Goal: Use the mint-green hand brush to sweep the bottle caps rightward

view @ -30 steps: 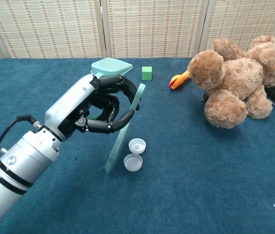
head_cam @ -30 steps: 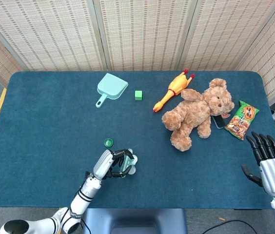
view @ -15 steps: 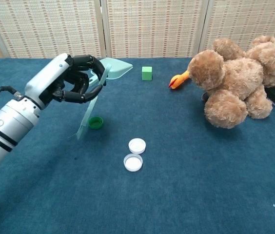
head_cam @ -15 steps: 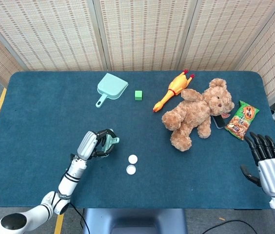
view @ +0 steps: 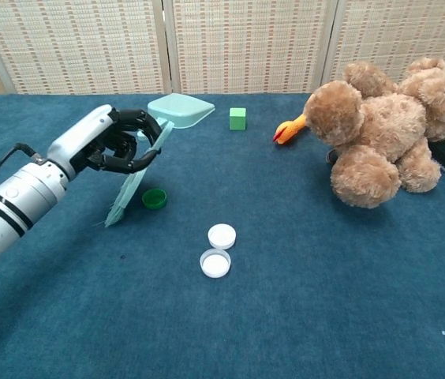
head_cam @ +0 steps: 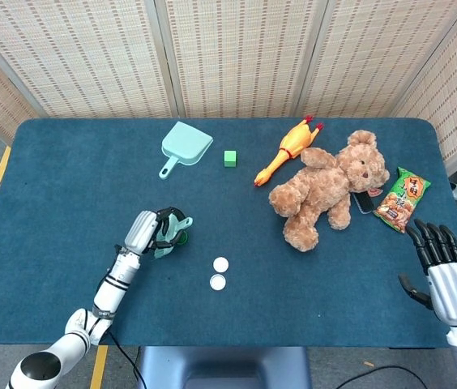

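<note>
Left hand [view: 116,142] clamped around mint-green plastic hand brush [view: 132,187], bristles down on blue cloth. Small green bottle cap [view: 155,199] at brush's 3 o'clock; two white bottle caps [view: 219,249] toward 4 o'clock. Right hand [head_cam: 446,271] spread, holding nothing.

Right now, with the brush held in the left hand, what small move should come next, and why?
Probably a short rightward stroke. The left hand holds the mint-green hand brush with its lower edge on the table just left of the green bottle cap. The two white bottle caps already lie farther right, so the green one needs pushing toward them.
</note>
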You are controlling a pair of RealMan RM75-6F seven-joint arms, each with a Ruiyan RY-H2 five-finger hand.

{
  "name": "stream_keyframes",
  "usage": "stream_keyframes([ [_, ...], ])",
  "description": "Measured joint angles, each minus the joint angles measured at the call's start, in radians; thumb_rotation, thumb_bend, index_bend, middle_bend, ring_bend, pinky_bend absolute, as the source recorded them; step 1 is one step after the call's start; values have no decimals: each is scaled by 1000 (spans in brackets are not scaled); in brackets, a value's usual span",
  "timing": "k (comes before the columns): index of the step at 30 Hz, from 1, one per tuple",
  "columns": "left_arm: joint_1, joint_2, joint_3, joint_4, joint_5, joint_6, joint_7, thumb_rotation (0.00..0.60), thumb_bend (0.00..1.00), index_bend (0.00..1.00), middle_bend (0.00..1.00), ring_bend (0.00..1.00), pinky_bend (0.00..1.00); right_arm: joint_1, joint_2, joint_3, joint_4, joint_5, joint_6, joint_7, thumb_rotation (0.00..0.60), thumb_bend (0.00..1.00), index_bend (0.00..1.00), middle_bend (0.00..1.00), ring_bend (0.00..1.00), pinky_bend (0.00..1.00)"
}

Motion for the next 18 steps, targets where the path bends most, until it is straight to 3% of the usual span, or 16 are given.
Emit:
stream_keyframes([
  [18, -18, -57, 58, -54, 30, 43, -60, 600, 692, 771, 869, 726, 885, -3, 8, 2, -4, -2, 9, 10, 600, 238, 0, 0, 0, 0],
])
